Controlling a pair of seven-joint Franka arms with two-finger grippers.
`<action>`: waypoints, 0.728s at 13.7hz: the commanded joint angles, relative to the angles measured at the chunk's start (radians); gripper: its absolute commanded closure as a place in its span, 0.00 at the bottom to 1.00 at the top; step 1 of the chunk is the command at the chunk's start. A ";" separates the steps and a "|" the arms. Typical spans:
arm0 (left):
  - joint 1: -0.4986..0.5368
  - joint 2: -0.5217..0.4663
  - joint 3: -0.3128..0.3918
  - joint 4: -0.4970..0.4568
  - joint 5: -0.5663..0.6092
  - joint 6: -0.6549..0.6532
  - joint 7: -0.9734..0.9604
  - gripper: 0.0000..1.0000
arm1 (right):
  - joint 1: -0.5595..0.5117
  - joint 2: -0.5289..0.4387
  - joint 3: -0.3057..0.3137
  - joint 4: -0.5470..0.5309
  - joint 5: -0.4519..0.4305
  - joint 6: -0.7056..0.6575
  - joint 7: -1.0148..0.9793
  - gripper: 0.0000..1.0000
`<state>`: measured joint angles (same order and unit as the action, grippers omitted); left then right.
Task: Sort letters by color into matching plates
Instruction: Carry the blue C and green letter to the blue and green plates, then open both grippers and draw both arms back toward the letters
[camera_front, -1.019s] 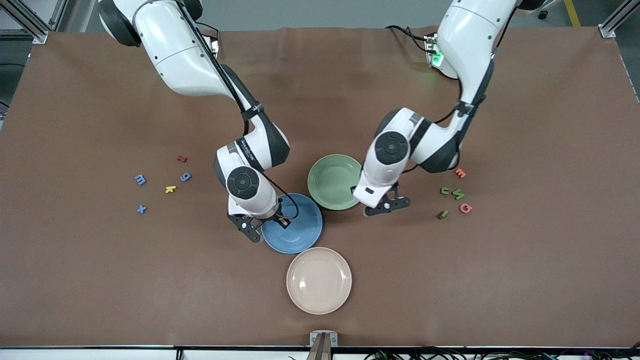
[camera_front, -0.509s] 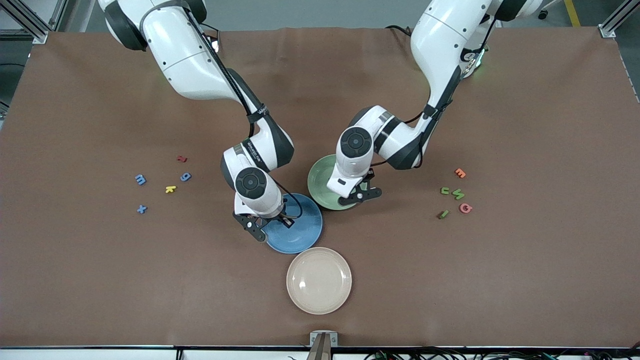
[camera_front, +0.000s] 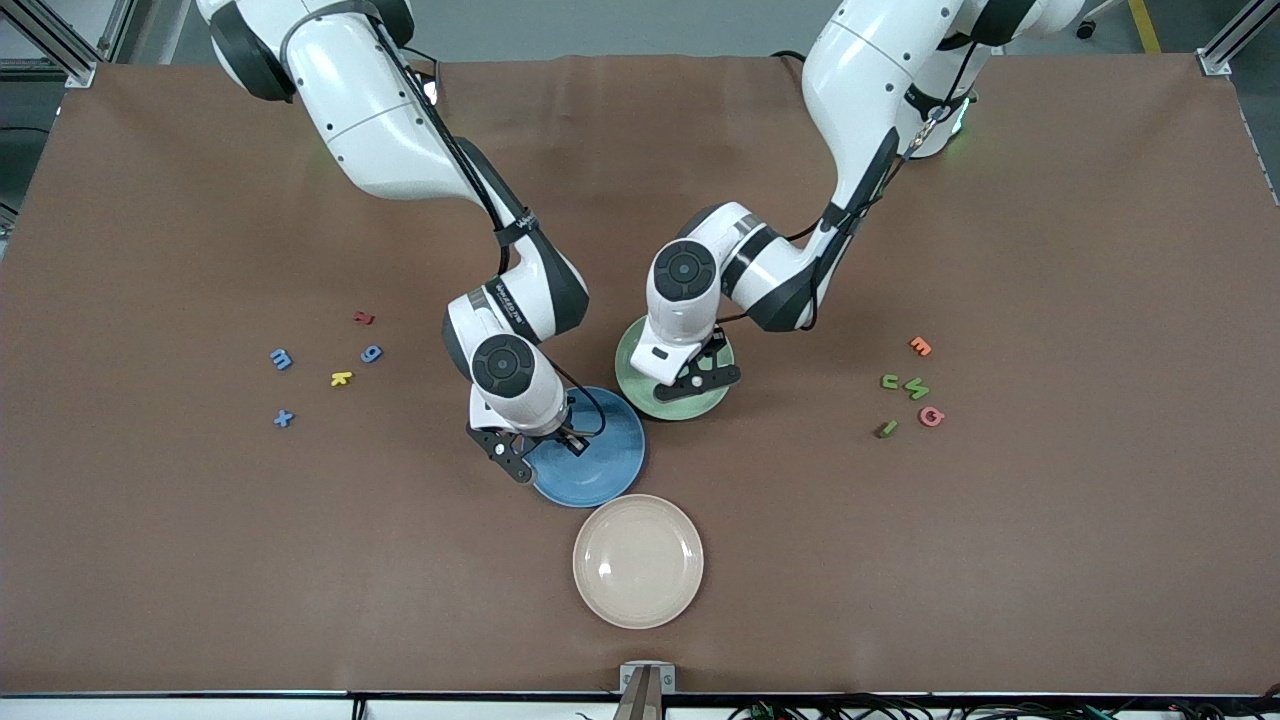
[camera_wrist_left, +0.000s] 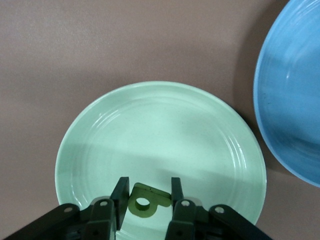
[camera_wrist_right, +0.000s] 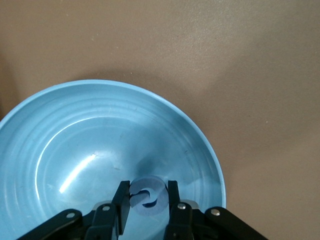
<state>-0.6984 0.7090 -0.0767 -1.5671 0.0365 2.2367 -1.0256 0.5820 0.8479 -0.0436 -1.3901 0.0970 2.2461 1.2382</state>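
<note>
We see the left gripper (camera_wrist_left: 146, 200) clamp a green letter (camera_wrist_left: 144, 201) over the green plate (camera_wrist_left: 100, 150), the right gripper (camera_wrist_right: 146, 200) a blue letter (camera_wrist_right: 148, 196) over the blue plate (camera_wrist_right: 60, 135).

Open brown table (camera_front: 1050, 560) — (plates (camera_front: 638, 562) mid-table)

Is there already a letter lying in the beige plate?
No. The front view shows the beige plate bare, with no letter inside it.

Two plates (camera_front: 610, 470) touching, third plate (camera_front: 638, 561) nearer camera, letters (camera_front: 905, 385) apparently scattered at both ends
</note>
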 joint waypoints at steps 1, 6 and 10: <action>-0.006 0.006 0.008 0.024 0.000 -0.017 -0.004 0.00 | 0.012 0.023 -0.010 0.033 -0.014 0.000 0.024 0.99; 0.031 -0.014 0.009 0.013 0.002 -0.019 -0.001 0.00 | -0.004 0.020 -0.010 0.046 -0.013 -0.008 0.015 0.00; 0.098 -0.072 0.009 -0.074 0.014 -0.019 0.073 0.00 | -0.023 -0.003 -0.010 0.052 -0.011 -0.034 -0.006 0.00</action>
<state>-0.6283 0.7013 -0.0665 -1.5654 0.0366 2.2302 -0.9936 0.5795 0.8496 -0.0585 -1.3664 0.0969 2.2442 1.2383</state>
